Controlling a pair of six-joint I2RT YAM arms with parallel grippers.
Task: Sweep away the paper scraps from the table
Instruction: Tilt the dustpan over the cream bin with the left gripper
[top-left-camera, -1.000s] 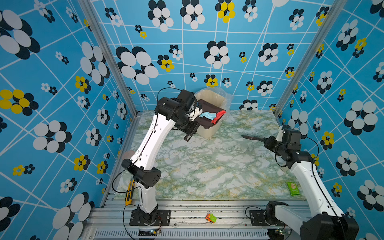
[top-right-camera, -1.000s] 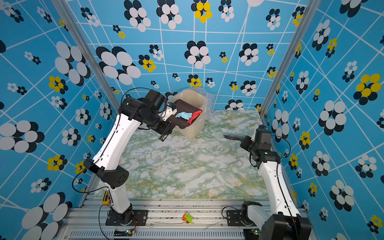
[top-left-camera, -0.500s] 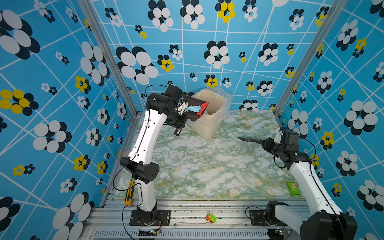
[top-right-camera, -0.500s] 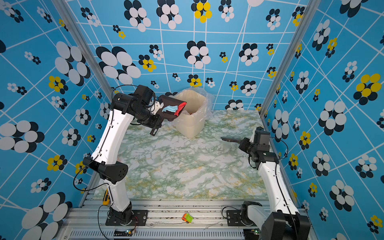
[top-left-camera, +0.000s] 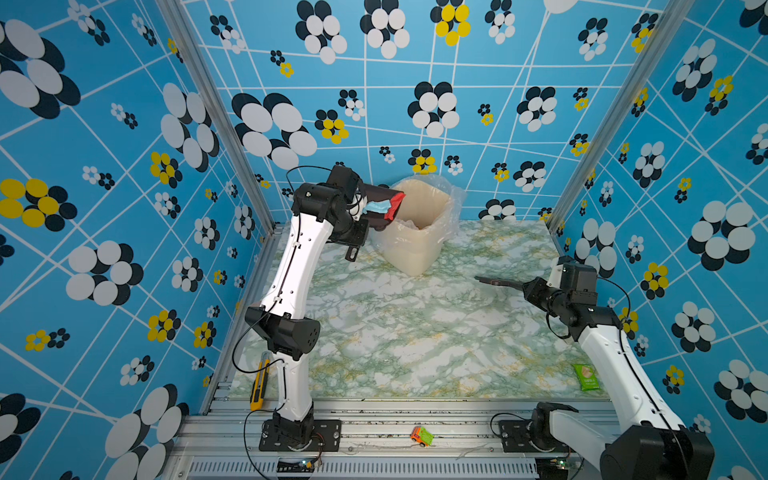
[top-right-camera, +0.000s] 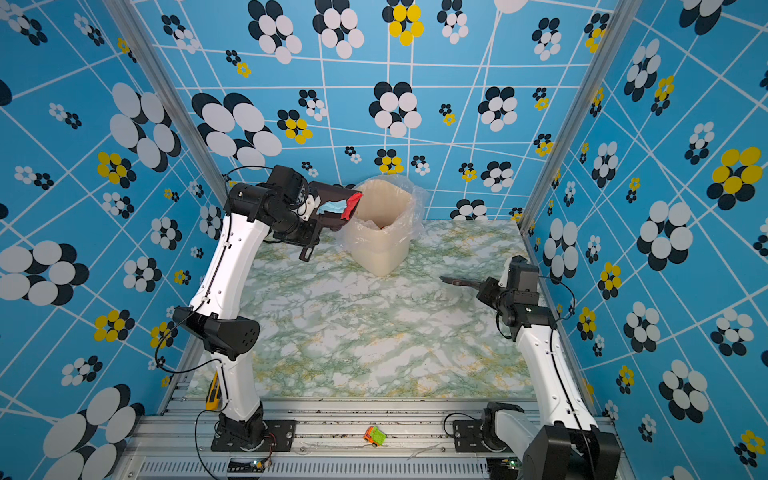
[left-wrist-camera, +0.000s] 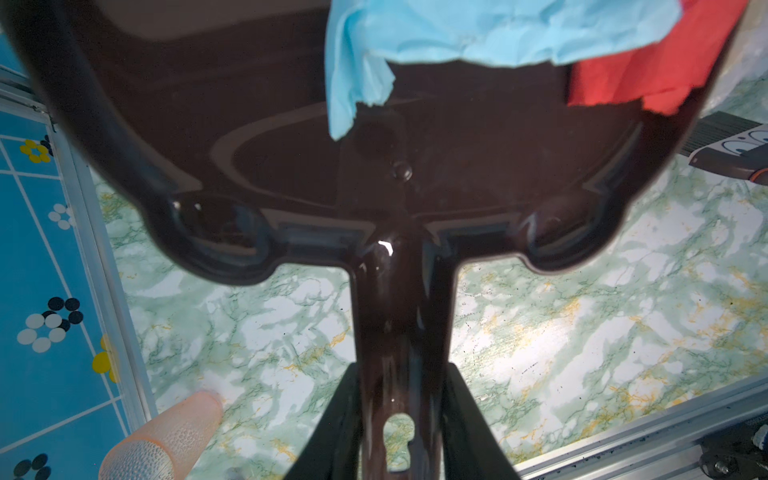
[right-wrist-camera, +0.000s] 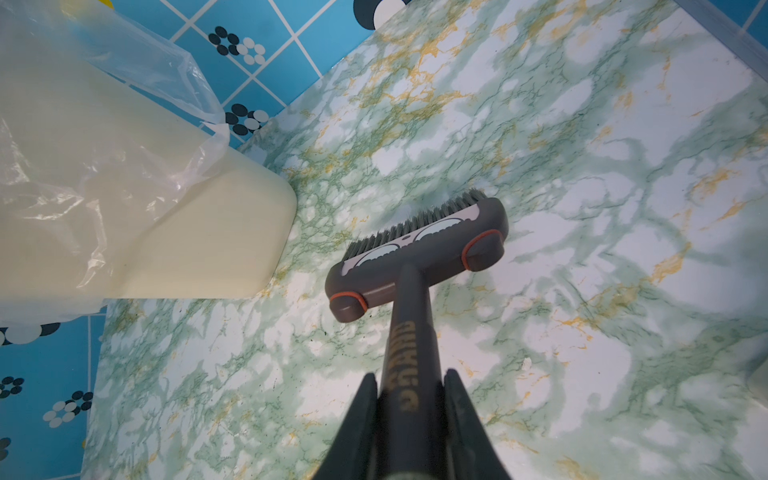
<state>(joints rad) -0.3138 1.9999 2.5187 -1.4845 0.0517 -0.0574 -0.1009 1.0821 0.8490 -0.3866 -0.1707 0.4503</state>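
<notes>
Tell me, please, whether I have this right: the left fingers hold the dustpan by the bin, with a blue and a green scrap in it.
Not quite: it is a red scrap, not a green one, as the left wrist view shows. Otherwise yes: the left fingers hold the dustpan by the bin, with the blue scrap in it.

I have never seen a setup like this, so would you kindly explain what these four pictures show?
Two white robot arms stand at a marble-patterned table. Two pictures look down from overhead, almost identically; the other two come from a camera on each arm's wrist. The left pincer is shut on the handle of a dark dustpan, raised to the rim of a plastic-lined bin, with blue and red paper scraps at its lip. The right pincer grips a grey brush over the table. A green snack packet lies near the right arm.
</notes>
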